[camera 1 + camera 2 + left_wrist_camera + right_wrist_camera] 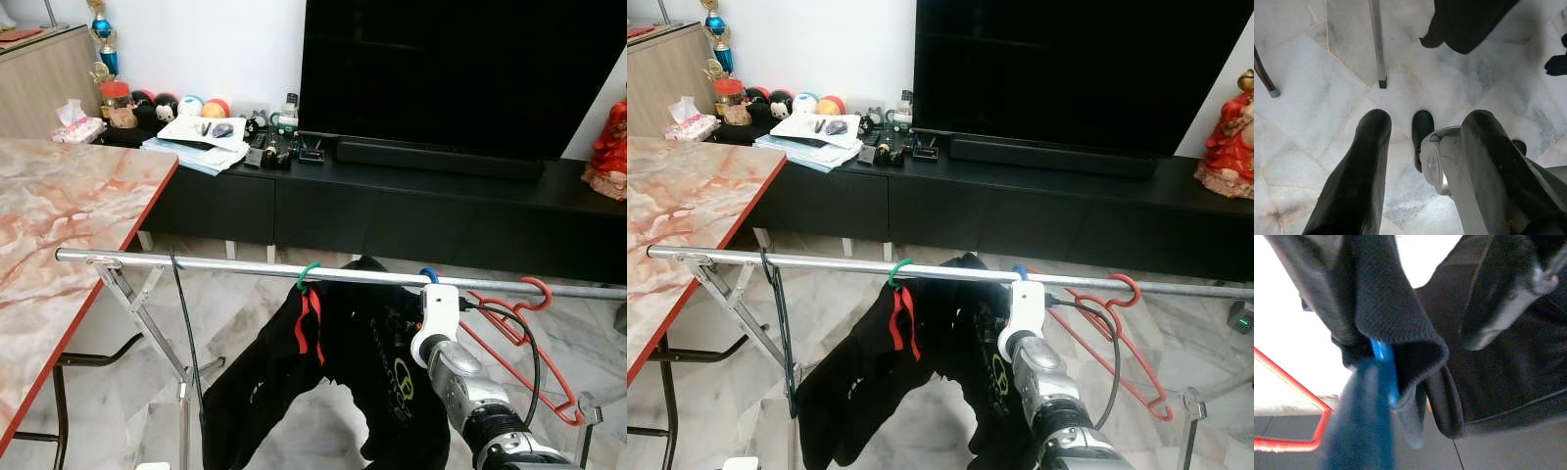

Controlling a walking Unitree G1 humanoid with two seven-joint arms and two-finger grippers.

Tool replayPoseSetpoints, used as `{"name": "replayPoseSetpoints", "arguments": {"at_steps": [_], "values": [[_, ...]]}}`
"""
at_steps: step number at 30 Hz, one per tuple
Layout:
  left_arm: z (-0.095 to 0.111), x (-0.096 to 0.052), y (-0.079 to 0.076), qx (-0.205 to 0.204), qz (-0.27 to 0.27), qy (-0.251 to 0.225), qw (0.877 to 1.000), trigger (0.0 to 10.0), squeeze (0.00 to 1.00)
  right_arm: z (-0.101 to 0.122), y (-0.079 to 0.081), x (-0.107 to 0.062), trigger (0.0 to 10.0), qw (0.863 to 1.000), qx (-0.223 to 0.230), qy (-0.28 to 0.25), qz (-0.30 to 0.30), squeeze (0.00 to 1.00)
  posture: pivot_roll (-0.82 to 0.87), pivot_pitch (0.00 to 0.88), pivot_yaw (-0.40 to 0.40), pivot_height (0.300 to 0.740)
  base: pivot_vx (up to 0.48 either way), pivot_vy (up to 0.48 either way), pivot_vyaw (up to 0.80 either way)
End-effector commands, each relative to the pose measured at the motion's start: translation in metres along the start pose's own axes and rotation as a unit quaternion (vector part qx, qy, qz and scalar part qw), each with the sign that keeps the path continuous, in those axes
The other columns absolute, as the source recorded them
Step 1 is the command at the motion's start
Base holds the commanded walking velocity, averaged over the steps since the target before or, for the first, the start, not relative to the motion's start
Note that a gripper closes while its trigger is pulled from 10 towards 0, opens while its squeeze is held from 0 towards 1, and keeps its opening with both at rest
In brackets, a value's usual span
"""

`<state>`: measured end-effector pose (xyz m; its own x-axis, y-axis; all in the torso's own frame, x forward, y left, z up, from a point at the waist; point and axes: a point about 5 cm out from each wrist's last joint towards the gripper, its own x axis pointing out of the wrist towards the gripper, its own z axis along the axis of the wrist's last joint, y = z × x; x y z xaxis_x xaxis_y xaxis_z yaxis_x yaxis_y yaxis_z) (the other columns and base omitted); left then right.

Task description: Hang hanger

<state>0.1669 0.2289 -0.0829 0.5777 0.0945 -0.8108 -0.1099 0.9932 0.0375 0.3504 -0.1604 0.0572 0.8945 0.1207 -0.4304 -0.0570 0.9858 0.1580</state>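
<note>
A silver rail (216, 263) crosses in front of me. On it hang a green hook (308, 276), a blue hanger's hook (429, 275) and an empty red hanger (519, 323). A black garment (294, 382) with red trim droops under the green hook, and another black one under the blue hook. My right arm is raised, its white wrist (438, 311) just under the blue hook. In the right wrist view, my right gripper (1415, 293) is open, with the blue hanger (1382, 357) and its garment's collar (1396, 323) between its fingers. My left gripper (1427, 117) hangs open over the marble floor.
A marble table (59, 225) with a red edge stands at the left. The rack's folding legs (147, 323) and a black hanger on the rail are below it. Behind the rail run a low black cabinet (392, 206) and a big TV (460, 69).
</note>
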Motion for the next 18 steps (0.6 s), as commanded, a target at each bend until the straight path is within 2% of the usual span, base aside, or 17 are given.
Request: {"name": "replayPoseSetpoints", "arguments": {"at_steps": [1, 11, 18], "values": [[-0.006, -0.001, -0.002, -0.008, -0.003, 0.007, 1.000, 10.0, 0.00, 0.005, -0.003, 0.001, 0.0, 1.000, 0.003, -0.005, -0.006, 0.00, 0.09, 0.000, -0.061, 0.740, 0.000, 0.000, 0.00], [-0.005, 0.000, -0.007, -0.015, -0.008, 0.006, 1.000, 10.0, 0.00, -0.007, -0.005, -0.001, 0.0, 1.000, 0.004, 0.016, -0.018, 0.00, 0.10, 0.000, -0.063, 0.740, 0.000, 0.000, 0.00], [-0.005, -0.001, 0.000, -0.017, -0.006, 0.007, 1.000, 10.0, 0.00, -0.008, -0.005, -0.001, 0.0, 1.000, 0.009, 0.016, -0.017, 0.00, 0.10, 0.000, -0.061, 0.740, 0.000, 0.000, 0.00]]}}
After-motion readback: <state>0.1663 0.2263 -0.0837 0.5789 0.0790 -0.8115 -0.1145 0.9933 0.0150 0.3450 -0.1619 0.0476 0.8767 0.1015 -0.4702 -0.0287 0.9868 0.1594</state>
